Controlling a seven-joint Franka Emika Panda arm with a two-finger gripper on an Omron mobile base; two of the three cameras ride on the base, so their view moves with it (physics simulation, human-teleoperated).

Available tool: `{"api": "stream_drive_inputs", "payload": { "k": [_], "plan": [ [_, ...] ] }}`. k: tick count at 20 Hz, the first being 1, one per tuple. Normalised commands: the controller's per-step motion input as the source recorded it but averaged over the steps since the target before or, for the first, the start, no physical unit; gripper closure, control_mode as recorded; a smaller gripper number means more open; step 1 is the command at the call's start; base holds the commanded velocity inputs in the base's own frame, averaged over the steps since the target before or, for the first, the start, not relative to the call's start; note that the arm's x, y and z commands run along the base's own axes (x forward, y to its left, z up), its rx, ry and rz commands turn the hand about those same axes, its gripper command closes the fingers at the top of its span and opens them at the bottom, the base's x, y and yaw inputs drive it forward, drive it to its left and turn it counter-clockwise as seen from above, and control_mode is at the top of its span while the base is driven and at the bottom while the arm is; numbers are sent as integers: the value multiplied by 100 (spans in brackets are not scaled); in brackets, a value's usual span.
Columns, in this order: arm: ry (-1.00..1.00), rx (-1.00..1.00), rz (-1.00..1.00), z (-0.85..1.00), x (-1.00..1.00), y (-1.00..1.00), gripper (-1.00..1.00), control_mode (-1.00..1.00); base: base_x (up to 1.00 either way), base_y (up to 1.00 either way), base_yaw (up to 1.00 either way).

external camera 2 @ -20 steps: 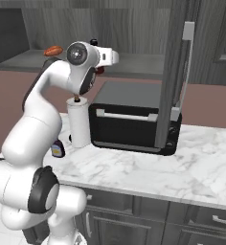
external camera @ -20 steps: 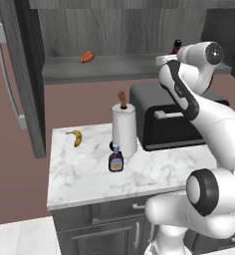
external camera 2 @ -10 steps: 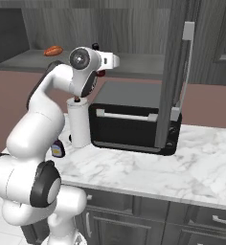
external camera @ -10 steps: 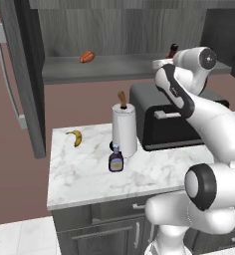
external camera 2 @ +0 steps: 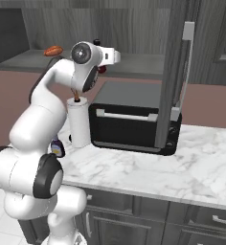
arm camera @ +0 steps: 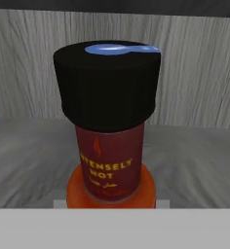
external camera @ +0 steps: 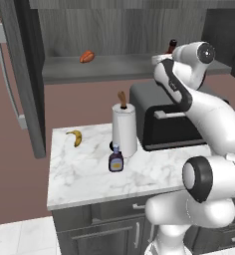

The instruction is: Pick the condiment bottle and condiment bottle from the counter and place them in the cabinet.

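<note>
Fingers [external camera: 165, 56] of the white arm are clamped on the slim red condiment bottle with a black cap [arm camera: 108, 121], which stands upright at the cabinet shelf; in the left base view its cap [external camera: 172, 46] peeks above the hand at about one o'clock. Whether its base rests on the dark grey wood-grain shelf [external camera: 109, 67] I cannot tell. An orange-red item [external camera: 87, 56] lies on that shelf near eleven o'clock. On the white marble countertop [external camera: 84, 177], the squat dark-purple bottle with a pale-blue cap [external camera: 116, 159] stands just beside the tall white paper-towel roll [external camera: 124, 128], with a yellow banana [external camera: 75, 137] at nine o'clock and a black toaster oven [external camera 2: 129, 124] behind.
</note>
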Motion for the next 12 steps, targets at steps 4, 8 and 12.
{"api": "stream_drive_inputs", "payload": {
  "k": [4,8,12],
  "plan": [
    [0,0,0,0,24,0,100,-100,0,0,0],
    [0,0,0,-23,18,0,100,-100,0,0,0],
    [0,0,0,-44,11,0,100,-100,0,0,0]
  ]
}}
